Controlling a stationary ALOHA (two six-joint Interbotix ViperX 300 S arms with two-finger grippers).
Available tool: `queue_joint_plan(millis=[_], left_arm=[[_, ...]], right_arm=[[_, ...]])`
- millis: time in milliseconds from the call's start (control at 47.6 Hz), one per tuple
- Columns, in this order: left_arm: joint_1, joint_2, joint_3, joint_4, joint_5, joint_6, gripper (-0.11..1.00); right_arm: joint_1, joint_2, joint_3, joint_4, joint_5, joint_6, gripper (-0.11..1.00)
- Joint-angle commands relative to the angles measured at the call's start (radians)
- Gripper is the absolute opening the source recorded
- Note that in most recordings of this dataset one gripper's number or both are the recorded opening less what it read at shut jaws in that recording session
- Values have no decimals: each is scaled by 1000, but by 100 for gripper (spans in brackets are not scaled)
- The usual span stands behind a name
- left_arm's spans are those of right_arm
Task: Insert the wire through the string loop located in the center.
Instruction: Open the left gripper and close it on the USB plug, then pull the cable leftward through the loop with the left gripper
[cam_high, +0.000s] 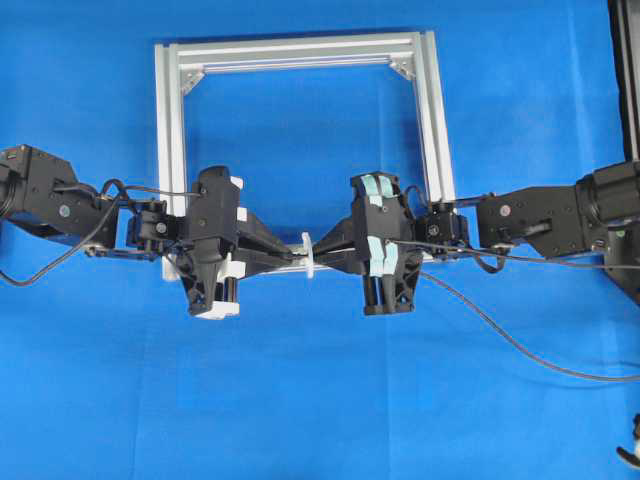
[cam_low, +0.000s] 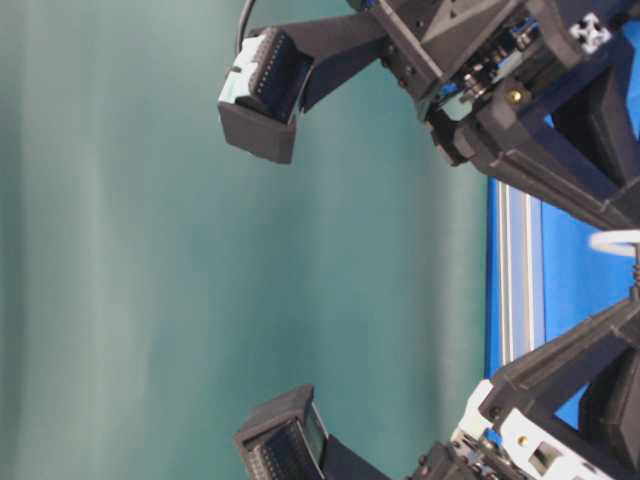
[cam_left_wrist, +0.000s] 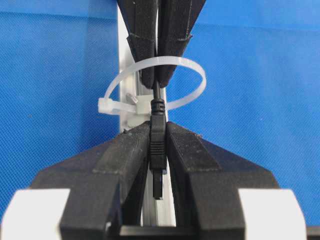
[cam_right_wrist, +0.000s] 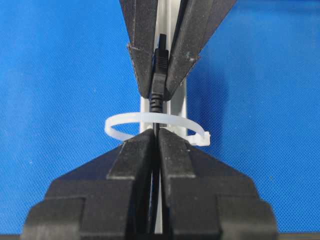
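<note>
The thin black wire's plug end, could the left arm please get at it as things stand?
Yes, apparently: the left jaws already clamp the black plug just past the white zip-tie loop, while the right jaws pinch the cable behind it.

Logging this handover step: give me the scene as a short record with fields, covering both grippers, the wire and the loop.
left gripper: shut on the wire's plug
right gripper: shut on the wire behind the plug
wire: passes through the loop, plug on the left gripper's side
string loop: white tie ring standing on the frame's bar
frame: silver square on blue cloth
</note>
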Motion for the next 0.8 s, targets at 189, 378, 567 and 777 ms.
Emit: queue_joint_plan(millis=[189, 378, 567, 777], left_arm=[[5, -15, -11, 3, -9, 3, 9], [5, -17, -9, 3, -9, 3, 9], [5, -17, -9, 3, -8, 3, 9], [5, -17, -9, 3, -8, 3, 9]], right_arm=[[0, -17, -18, 0, -2, 3, 7], [2, -18, -17, 0, -2, 3, 58], [3, -20, -15, 2, 0, 3, 94], [3, -20, -14, 2, -2, 3, 94]])
